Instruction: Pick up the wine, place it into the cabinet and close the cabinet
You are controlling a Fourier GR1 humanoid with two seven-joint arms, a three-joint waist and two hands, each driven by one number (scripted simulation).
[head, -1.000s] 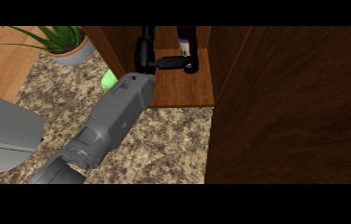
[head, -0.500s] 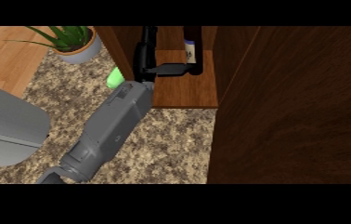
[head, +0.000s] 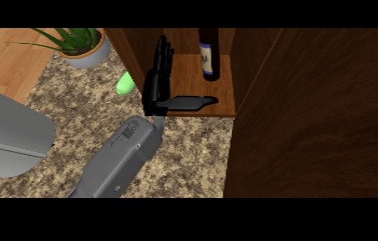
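The wine bottle (head: 209, 60) stands upright at the back of the open cabinet's wooden shelf (head: 193, 82); its dark body carries a pale label. My left hand (head: 157, 82) is open along the cabinet's left wall, fingers straight and pointing inward, thumb stretched right across the shelf's front. It is apart from the bottle and holds nothing. The cabinet door (head: 303, 115) stands open at the right as a tall dark wood panel. My right hand does not show.
A green object (head: 125, 84) lies on the speckled counter (head: 188, 155) just left of the cabinet, partly behind its side wall. A potted plant (head: 83, 47) stands at the back left. A large grey shape (head: 21, 140) fills the left edge.
The left hand has let go of the wine bottle, straightened its fingers and drawn back to the left towards the shelf's front. The bottle stays standing inside the cabinet.
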